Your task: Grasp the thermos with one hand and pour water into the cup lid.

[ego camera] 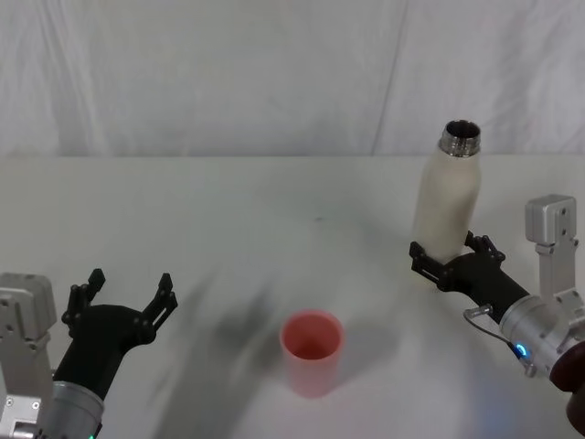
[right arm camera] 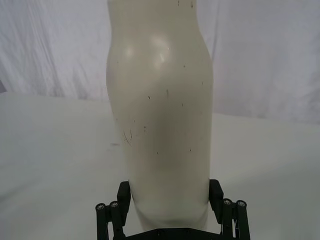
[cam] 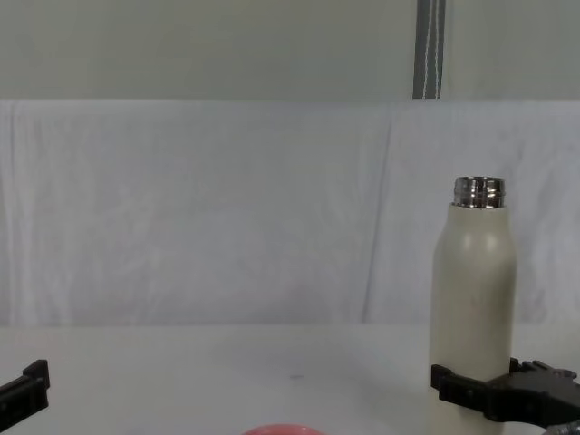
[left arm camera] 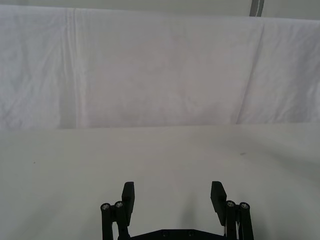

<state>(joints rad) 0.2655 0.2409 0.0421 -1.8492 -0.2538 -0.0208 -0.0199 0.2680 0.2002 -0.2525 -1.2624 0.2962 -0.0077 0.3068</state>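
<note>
Apparently right tool (ego camera: 447,255) around thermos (ego camera: 447,203)

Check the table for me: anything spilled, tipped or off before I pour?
Nothing stands out. The thermos stands upright and uncapped with the right gripper open around its lower body. The pink cup lid sits upright, with no spill visible around it. The left gripper hangs open nearby.

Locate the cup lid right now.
In the head view the pink cup lid stands upright on the table, front centre, between the open left gripper and the thermos.
</note>
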